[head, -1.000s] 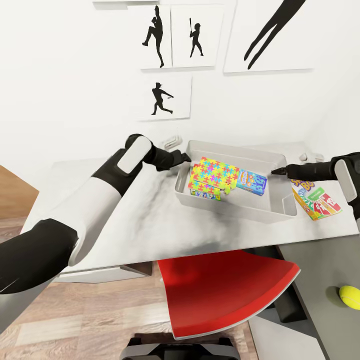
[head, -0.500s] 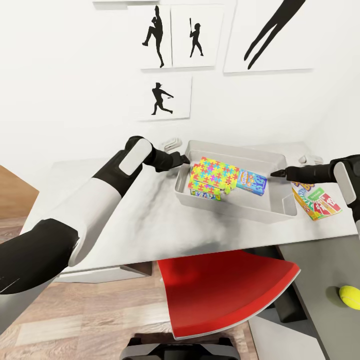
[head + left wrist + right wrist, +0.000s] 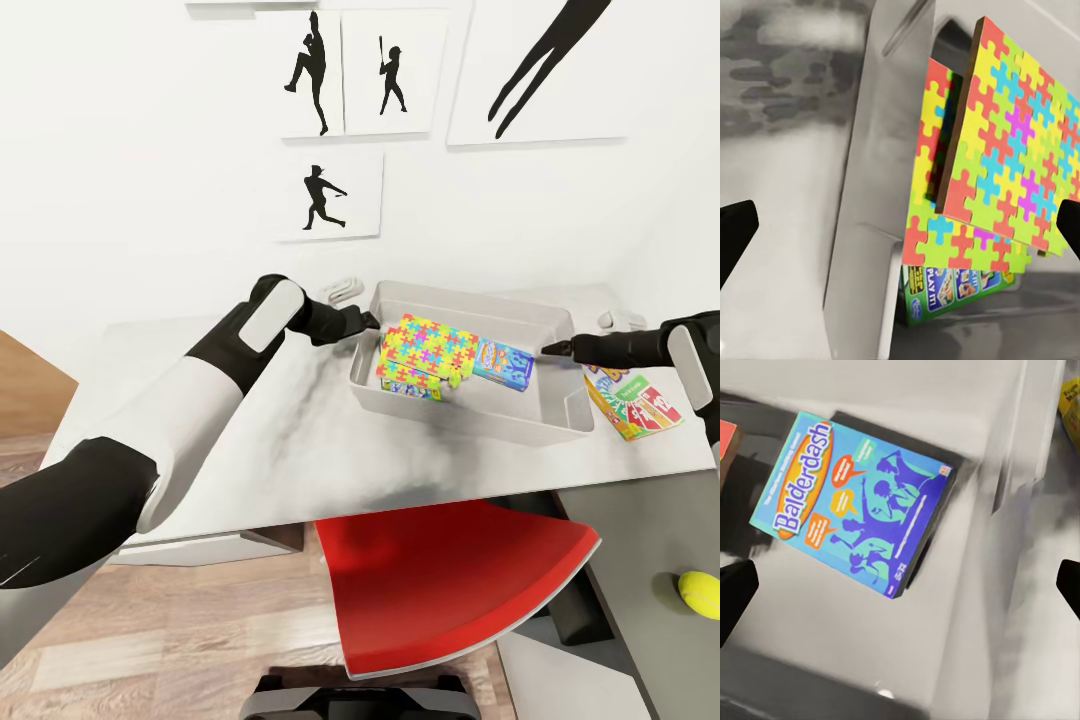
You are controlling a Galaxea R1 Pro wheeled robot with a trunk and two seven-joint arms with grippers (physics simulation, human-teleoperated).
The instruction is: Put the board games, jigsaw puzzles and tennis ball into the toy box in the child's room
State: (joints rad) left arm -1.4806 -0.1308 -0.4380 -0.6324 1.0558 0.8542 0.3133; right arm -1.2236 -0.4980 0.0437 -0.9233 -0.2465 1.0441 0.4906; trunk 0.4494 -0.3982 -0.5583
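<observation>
Now | toy box (image 3: 455, 418) rims: both jaws spread | tennis ball (image 3: 694, 589) on grey surface at right

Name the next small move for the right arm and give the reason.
Probably ease the open right gripper slightly toward the front at the toy box's right end, to line it up with the rim.
</observation>
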